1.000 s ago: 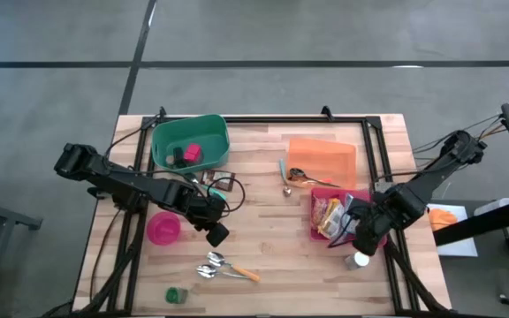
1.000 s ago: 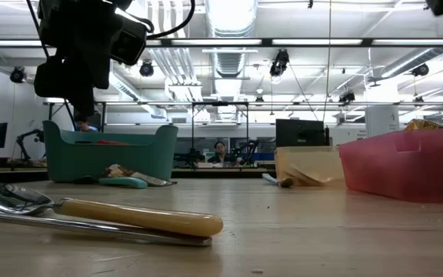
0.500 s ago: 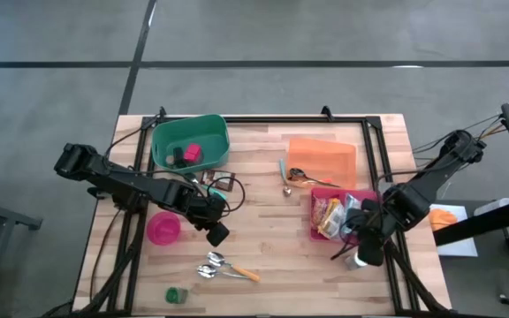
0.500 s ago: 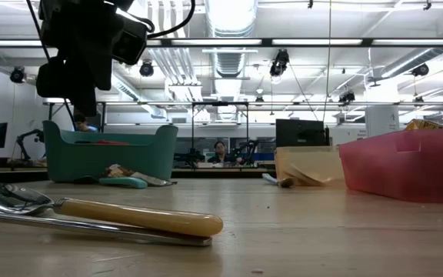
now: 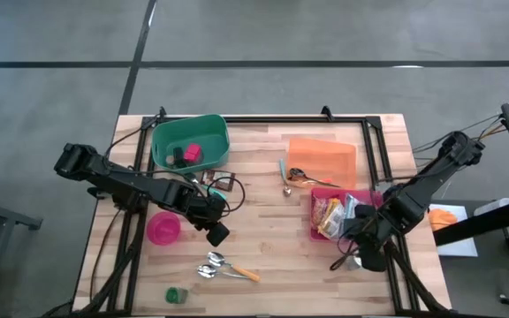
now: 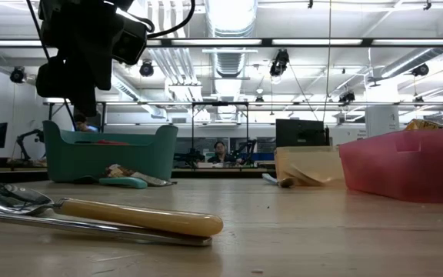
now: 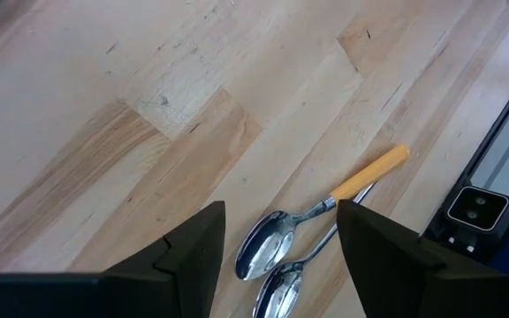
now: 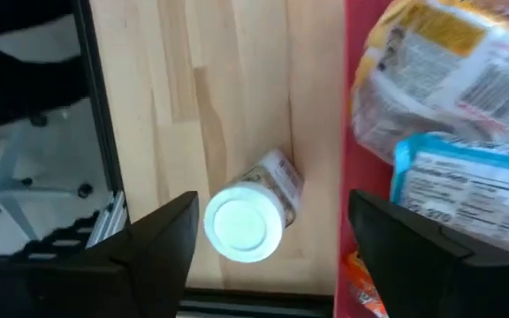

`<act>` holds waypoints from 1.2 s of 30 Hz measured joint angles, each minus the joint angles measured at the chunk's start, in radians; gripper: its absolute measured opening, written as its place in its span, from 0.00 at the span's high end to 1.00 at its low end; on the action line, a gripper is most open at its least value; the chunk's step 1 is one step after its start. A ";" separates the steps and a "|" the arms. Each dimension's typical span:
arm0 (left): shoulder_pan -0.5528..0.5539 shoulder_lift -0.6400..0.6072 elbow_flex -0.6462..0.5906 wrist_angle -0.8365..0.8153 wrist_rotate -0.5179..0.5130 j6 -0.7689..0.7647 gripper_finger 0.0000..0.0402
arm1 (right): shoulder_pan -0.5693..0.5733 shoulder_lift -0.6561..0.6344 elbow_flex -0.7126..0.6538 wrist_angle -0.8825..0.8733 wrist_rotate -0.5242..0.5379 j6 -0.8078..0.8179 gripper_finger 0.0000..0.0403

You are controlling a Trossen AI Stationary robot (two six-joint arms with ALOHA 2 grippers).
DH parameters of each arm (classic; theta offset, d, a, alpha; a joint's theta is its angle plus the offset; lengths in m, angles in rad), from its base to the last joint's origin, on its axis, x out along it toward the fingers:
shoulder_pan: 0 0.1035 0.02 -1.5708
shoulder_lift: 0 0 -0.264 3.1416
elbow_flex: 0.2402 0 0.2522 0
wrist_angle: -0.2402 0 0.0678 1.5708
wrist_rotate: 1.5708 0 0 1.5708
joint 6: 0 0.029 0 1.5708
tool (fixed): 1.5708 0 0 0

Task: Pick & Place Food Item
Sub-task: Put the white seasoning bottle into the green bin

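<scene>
A small jar with a white lid [image 8: 241, 225] stands on the wooden table, just outside the near wall of the red bin [image 8: 352, 132]. The bin [image 5: 313, 216] holds several food packets [image 8: 449, 79]. My right gripper [image 8: 277, 265] hangs open above the jar, pointing steeply down, one finger on each side of it and clear of it; in the high view it [image 5: 352, 256] is at the table's near right. My left gripper [image 7: 277, 265] hangs open over two spoons [image 7: 281, 252] at the table's middle left [image 5: 217, 234], touching nothing.
A green bin [image 5: 162, 132] with a few items stands at the far left and a pink cup [image 5: 163, 228] at the left. An orange bag [image 5: 323, 159] with a spoon [image 5: 294, 177] beside it lies far right. A small green object [image 5: 176, 294] lies near the front edge.
My right gripper has moved a little toward the table's near edge, from over the red bin's near wall to above the jar. It has rolled about its own axis, and its fingers have spread apart. The left arm has kept still.
</scene>
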 joint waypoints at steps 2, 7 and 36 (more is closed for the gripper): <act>0.000 0.000 0.000 0.000 0.000 0.000 0.45 | 0.004 0.024 0.005 -0.007 -0.029 -0.016 0.28; 0.001 0.000 0.000 0.001 0.000 0.000 0.45 | 0.024 0.114 0.071 -0.035 -0.069 -0.043 0.27; 0.014 0.000 0.000 0.001 0.003 0.008 0.45 | 0.278 0.304 0.193 -0.185 0.166 0.257 0.27</act>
